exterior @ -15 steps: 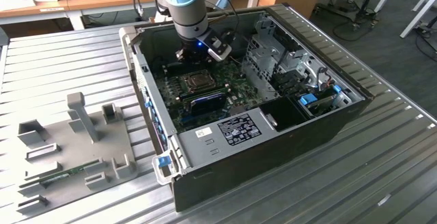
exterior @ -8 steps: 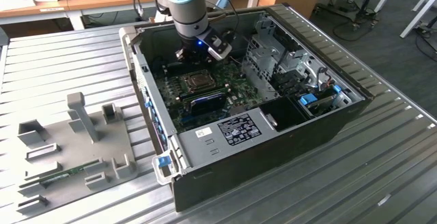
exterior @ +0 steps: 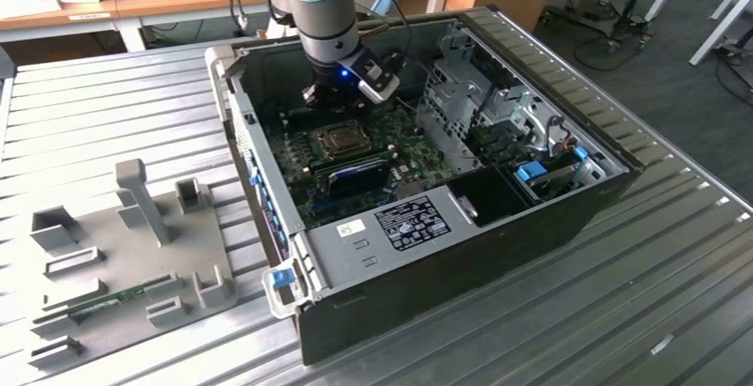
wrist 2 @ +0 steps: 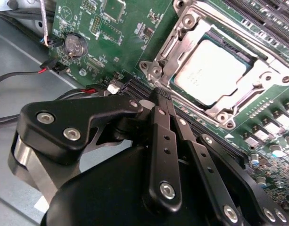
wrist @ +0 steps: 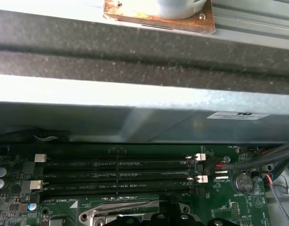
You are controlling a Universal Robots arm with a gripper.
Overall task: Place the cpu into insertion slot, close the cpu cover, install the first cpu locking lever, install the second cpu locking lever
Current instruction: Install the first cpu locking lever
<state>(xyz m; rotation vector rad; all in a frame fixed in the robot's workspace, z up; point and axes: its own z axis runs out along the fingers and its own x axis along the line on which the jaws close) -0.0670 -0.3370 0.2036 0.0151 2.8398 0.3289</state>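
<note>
Cpu (wrist 2: 211, 71) already seated in the socket on the motherboard (wrist 2: 130, 28), dull grey top showing through the window of the cpu cover (wrist 2: 182, 35) — cover lying flat around it, so placement and closing look done. Locking levers hard to make out along the socket's edges; whether either is latched cannot be told, so those two steps judged still open or at least unconfirmed.

End effector (wrist 2: 161, 96) just beside the socket, fingers pressed together with no gap between the tips, nothing gripped, tips hovering near the socket corner closest to the board's long black slots.

Exterior view: arm reaching down into the open computer case (exterior: 565, 218) on the ribbed metal bench (exterior: 106, 104), end effector (exterior: 333, 97) just behind the socket with the cover (exterior: 342, 140) — a wider picture, plus a grey fixture tray (exterior: 118, 254) right beside the case.

First wrist view: memory slots (wrist: 118, 172) beside the socket and the case wall (wrist: 135, 117) beyond, with a coin battery (wrist: 242, 181) near the slots' end — none of the cpu's top, which the second wrist view gives plainly.
</note>
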